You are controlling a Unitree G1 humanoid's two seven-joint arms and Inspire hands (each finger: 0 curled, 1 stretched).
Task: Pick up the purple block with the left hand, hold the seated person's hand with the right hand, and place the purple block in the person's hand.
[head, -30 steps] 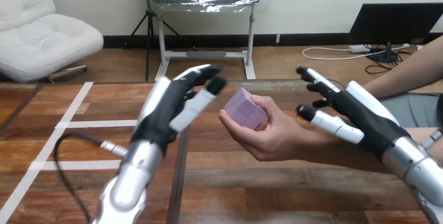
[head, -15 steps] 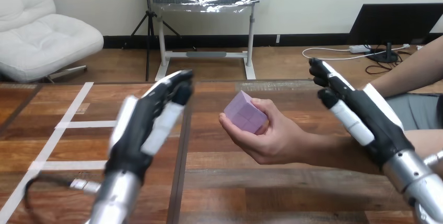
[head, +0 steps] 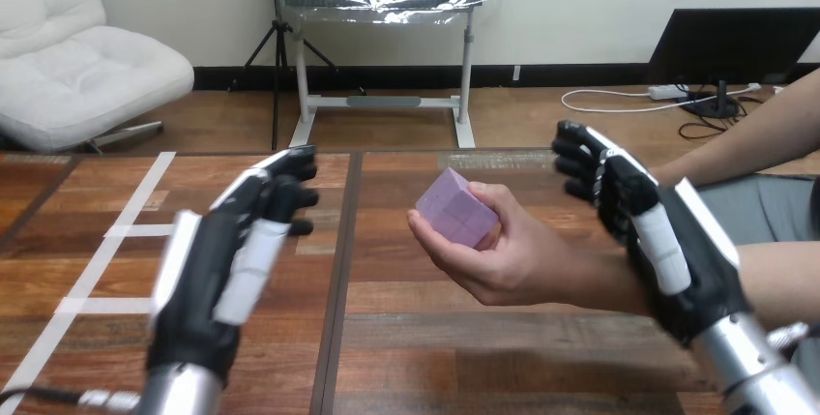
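Purple block [head: 454,207] sits in the person's hand [head: 503,260], frame centre. Left hand [head: 218,280] lower left, fingers loosely bent, empty. Right hand [head: 667,251] beside the person's wrist, fingers loosely bent, gripping nothing.

A pale purple cube-shaped block [head: 454,207], matt and smooth with faint seams across its faces, rests in the fingers of the person's hand [head: 508,260]. On either side of those fingers, the robot's left hand [head: 227,260] and right hand [head: 672,241] are matt black plastic with smooth white shells that catch a slight gloss. Behind their fingers, the left silver forearm [head: 179,398] and right silver forearm [head: 749,371] look like brushed metal. Below all the fingers, the brown wooden plank table [head: 464,357] shows grain under a satin finish, with matt white tape strips [head: 131,230] beside the left hand's fingers.
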